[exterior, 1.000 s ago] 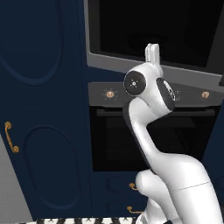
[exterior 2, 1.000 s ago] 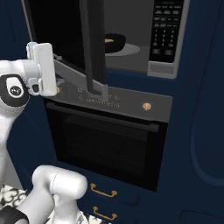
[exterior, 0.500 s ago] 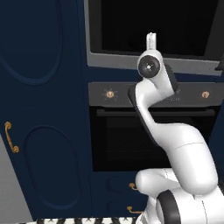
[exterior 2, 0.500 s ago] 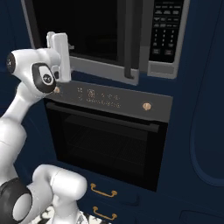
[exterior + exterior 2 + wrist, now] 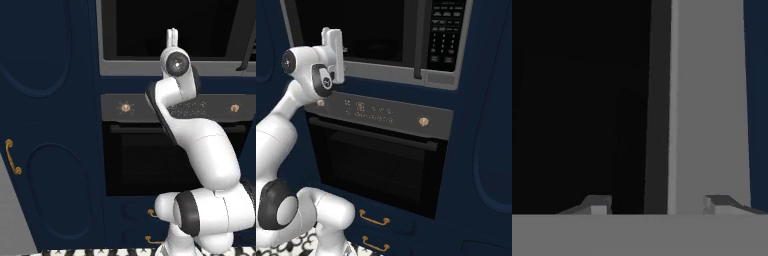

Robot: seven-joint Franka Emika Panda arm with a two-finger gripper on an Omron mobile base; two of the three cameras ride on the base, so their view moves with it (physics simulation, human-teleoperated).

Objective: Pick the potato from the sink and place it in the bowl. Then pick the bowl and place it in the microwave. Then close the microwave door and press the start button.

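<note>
The gripper is raised at the lower left of the microwave, close to the grey frame, with the fingers pointing forward. The largest change is seen first: the microwave door, which stood swung out a second ago in the right base view, is now shown flat against the cavity, its long bar handle upright just left of the keypad. The door-closing step is therefore judged done or very nearly so, and the start button is judged to be what remains; it presumably lies on the keypad, well to the right of the hand. The bowl, visible inside the cavity a second ago, is now hidden behind the dark glass, and the potato cannot be made out; both are presumed inside. The arm has been lifted and turned over the same second. In the hand view, the fingertips are seen parted with nothing between them, straddling the edge where dark glass meets grey frame. The jaws are partly open and appear to be narrowing; contact with the frame cannot be told.
</note>
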